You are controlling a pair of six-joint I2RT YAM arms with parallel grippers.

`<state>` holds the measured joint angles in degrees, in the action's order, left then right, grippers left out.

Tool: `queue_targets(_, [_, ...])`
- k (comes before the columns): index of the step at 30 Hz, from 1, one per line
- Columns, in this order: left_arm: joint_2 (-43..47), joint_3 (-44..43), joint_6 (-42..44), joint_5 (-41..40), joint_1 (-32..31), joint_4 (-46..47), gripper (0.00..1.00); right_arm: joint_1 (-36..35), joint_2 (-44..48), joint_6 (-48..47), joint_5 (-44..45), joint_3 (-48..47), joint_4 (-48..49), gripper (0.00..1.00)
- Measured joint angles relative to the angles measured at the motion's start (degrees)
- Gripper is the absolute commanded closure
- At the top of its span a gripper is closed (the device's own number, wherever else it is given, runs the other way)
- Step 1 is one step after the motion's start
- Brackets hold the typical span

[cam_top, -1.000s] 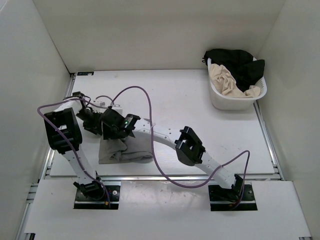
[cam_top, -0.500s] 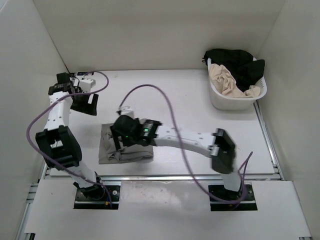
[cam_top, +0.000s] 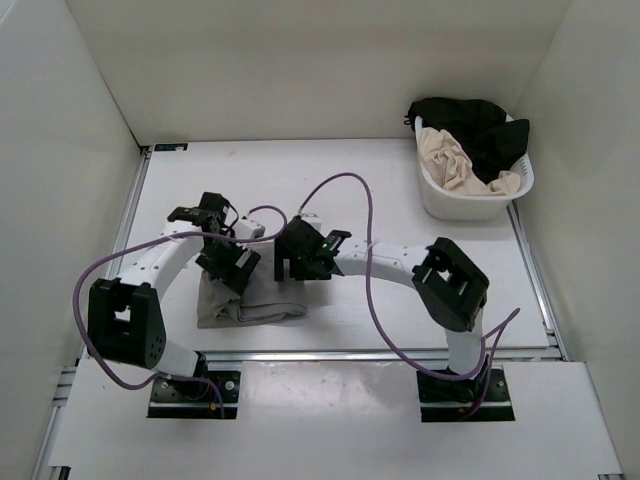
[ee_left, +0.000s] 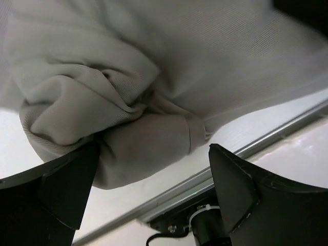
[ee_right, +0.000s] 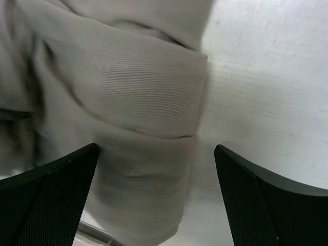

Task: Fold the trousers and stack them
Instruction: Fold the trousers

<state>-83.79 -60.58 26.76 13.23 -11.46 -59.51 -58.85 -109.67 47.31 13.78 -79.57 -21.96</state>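
The trousers (cam_top: 252,304) lie as a lumpy folded bundle on the bench (cam_top: 380,200), toward 8 o'clock and close to its near edge. The left fingers (ee_left: 56,189) stand wide with nothing between them, low over the bundle's rumpled end; the right fingers (ee_right: 256,205) are equally wide and empty over its 3 o'clock edge. The likely danger is a fingertip catching the loose layers on lifting away, pulling the fold open or dragging the bundle toward 6 o'clock and off the edge. The slack purple cable (cam_top: 345,182) could also brush it.
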Motion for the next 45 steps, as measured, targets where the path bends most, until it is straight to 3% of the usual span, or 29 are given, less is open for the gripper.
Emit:
queue_targets(4, [0.6, 2.8, -2.1, -6.3, 0.2, 1.9, 0.04, 0.6, -2.1, 0.6, -3.1, 1.9, 1.9, 0.09])
queue_targets(8, [3.1, 6.5, -3.4, -11.3, 0.2, 4.7, 0.22, 1.1, -1.9, 2.3, -5.9, 6.0, 6.9, 0.41])
queue_targets(9, [3.8, 7.6, -3.6, -12.3, 0.2, 5.1, 0.25, 1.4, -1.7, 2.8, -6.9, 6.7, 8.2, 0.58])
queue_targets(12, [5.8, 10.6, -4.0, -15.3, 0.3, 6.1, 0.30, 1.5, -1.7, 4.4, -8.3, 8.9, 11.1, 0.83])
queue_targets(16, [10.0, 14.2, -3.0, -18.5, 3.5, 7.1, 0.30, 1.9, -0.9, 6.2, -8.3, 10.4, 12.6, 0.98])
queue_targets(19, [13.8, 15.9, -0.7, -19.9, 8.7, 7.5, 0.28, 2.2, 1.3, 7.8, -7.6, 13.4, 13.4, 1.00])
queue_targets(22, [16.2, 15.7, 2.1, -19.0, 13.1, 6.5, 0.20, 2.6, 4.8, 9.5, -5.1, 17.0, 12.4, 1.00])
queue_targets(30, [16.2, 6.8, 9.7, -3.4, 14.0, -0.6, 0.14, 3.5, 10.0, 8.7, -0.2, 20.4, 5.4, 1.00])
queue_targets(33, [13.7, 3.6, 11.3, 0.2, 12.8, -0.5, 0.14, 4.3, 10.0, 6.5, -0.1, 20.3, 4.0, 1.00])
queue_targets(39, [1.9, -4.1, 13.8, 5.6, 4.6, 3.9, 0.14, 7.0, 10.0, 4.0, -0.9, 20.3, 3.7, 0.99])
queue_targets(45, [-4.1, -3.5, 16.0, 7.0, 1.6, 6.1, 0.12, 7.3, 10.0, 3.2, -1.1, 20.2, 3.6, 0.99])
